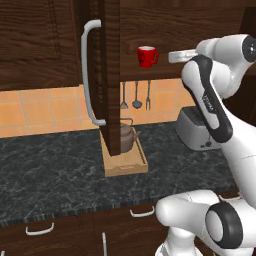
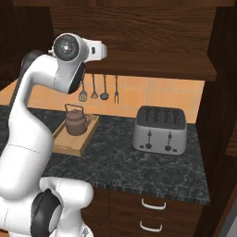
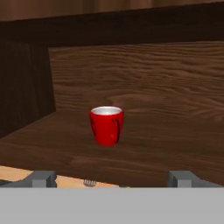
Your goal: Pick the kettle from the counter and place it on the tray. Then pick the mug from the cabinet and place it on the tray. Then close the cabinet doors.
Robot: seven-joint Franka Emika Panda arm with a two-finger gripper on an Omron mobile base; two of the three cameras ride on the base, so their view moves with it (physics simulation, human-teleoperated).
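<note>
Reaching up toward the open cabinet (image 1: 150,40), the white arm holds its gripper (image 3: 111,177) level with the shelf, fingers (image 3: 41,178) spread wide and released, grasping nothing. Just beyond them, the red mug (image 3: 106,125) stands upright on the wooden shelf, apart from both fingertips and roughly centred between them, its handle turned to the near right. Below, on the dark marbled counter (image 1: 55,170), the kettle (image 2: 76,121) sits upright on the tan tray (image 2: 74,139), left of the silver toaster (image 2: 159,130). One cabinet door (image 1: 107,75) swings out over the tray, its curved silver handle (image 1: 89,70) facing left. Utensils (image 2: 99,88) hang on the tiled wall behind.
</note>
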